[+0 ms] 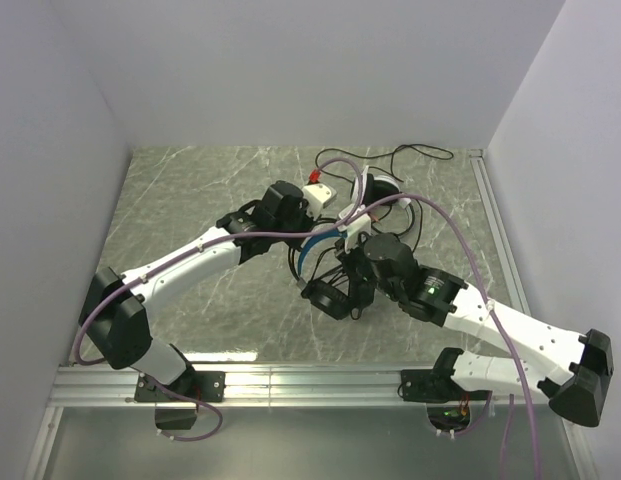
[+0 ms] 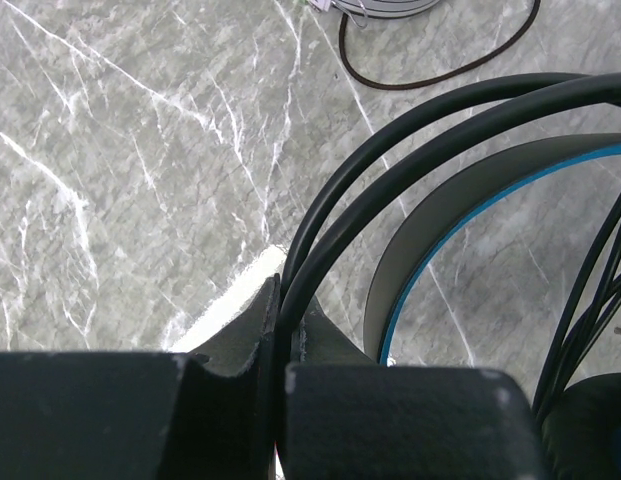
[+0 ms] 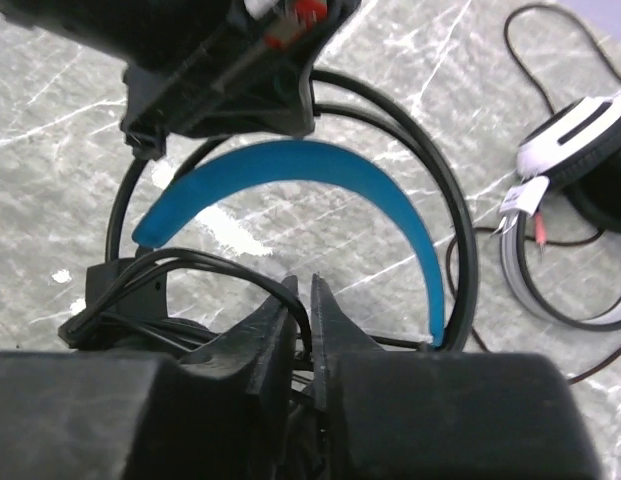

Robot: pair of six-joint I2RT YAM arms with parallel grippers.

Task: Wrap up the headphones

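The black headphones with the blue headband [image 1: 308,248] stand upright at mid-table, one ear cup [image 1: 328,298] resting on the marble. My left gripper [image 1: 306,224] [image 2: 287,290] is shut on the two black wire hoops [image 2: 390,160] above the blue-edged band [image 2: 445,225]. My right gripper [image 1: 352,270] [image 3: 302,285] faces it from the other side. Its jaws are closed to a narrow slit on a thin black cable [image 3: 220,262] that loops off the ear cup. The blue band [image 3: 290,165] arches just beyond the fingertips. The white headphones [image 1: 375,188] [image 3: 580,140] lie behind.
The white headset's black cable [image 1: 420,152] trails toward the back wall, and part of it [image 2: 430,75] curls on the marble. White walls close the table on three sides. A metal rail [image 1: 290,380] runs along the near edge. Purple arm cables [image 1: 460,240] arch overhead.
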